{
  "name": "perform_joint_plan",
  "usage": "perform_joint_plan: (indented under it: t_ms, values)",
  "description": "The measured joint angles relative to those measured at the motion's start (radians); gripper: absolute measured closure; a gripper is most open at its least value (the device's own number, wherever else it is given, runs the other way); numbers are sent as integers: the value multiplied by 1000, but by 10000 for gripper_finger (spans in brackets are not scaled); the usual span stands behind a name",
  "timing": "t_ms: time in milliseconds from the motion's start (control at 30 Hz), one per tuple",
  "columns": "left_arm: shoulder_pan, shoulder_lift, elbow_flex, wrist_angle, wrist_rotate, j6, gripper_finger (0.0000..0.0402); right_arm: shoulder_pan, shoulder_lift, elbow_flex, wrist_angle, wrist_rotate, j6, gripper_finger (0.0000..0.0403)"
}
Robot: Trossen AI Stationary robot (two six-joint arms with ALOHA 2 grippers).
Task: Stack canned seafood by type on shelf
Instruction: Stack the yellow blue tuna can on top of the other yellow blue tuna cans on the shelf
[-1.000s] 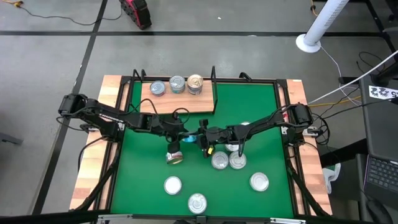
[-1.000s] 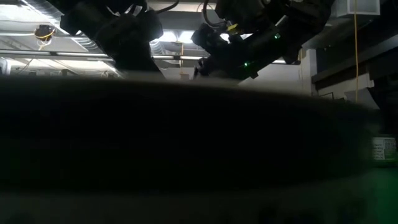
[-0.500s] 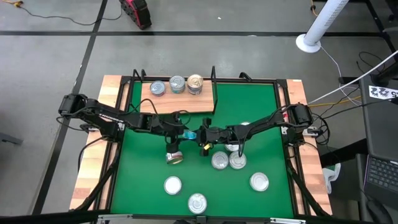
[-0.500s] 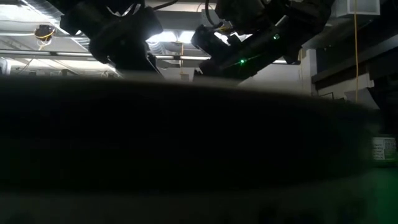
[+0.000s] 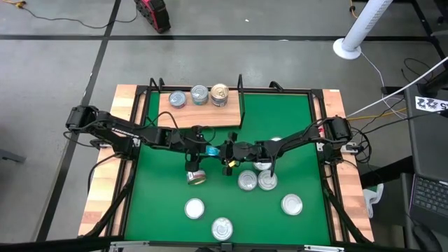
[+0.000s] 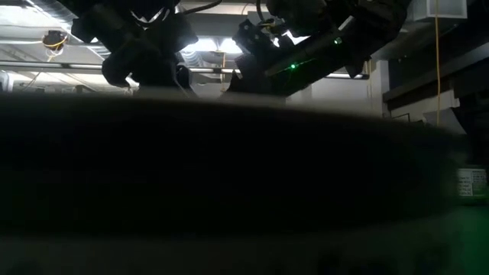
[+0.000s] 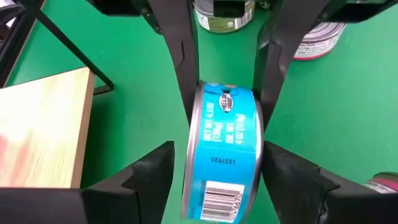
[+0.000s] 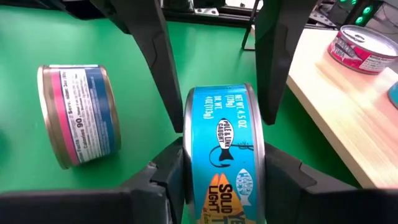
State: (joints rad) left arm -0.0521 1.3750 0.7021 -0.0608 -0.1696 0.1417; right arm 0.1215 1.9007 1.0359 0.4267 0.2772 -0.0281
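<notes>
A blue-teal tin (image 5: 212, 150) hangs on edge over the green mat (image 5: 294, 119), between my two grippers. My right gripper (image 8: 224, 168) comes from the right and is shut on it. My left gripper (image 7: 221, 152) comes from the left and is open, with one finger on each side of the same tin (image 7: 224, 155). The shelf (image 5: 203, 115) lies at the far left of the mat with three tins upright on it (image 5: 199, 95). A pink-and-blue tin (image 8: 78, 115) lies on its side on the mat. My right gripper pinches the blue tin by its two flat ends (image 8: 186, 134), one finger (image 8: 283, 177) on each lid. The fingers come nearly level from the table's right. The tin stands on edge with its label outward, lifted clear of the mat.
Several silver-lidded tins stand on the mat near the front: two together (image 5: 256, 180), one to the right (image 5: 292, 204), two near the front edge (image 5: 194, 207) (image 5: 222, 227). A black frame (image 5: 318, 94) runs around the mat. In the low view a dark mass blocks the table.
Both wrists have rolled while the hands stayed in place, and the blue tin between them has turned with them. My left gripper has opened wider around the tin, which stays in my right gripper, clear of the mat.
</notes>
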Motion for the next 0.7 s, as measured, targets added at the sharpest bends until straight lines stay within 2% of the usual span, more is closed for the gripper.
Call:
perform_joint_plan:
  t_ms: [167, 367, 700]
  values:
    - [0, 0, 0, -4, 0, 0, 187, 0, 0, 0, -1, 0, -2, 252]
    - [-1, 0, 0, -9, 5, 13, 261, 0, 0, 0, -1, -9, -3, 251]
    - [-1, 0, 0, -7, 5, 23, 261, 0, -1, 0, -11, -19, -3, 251]
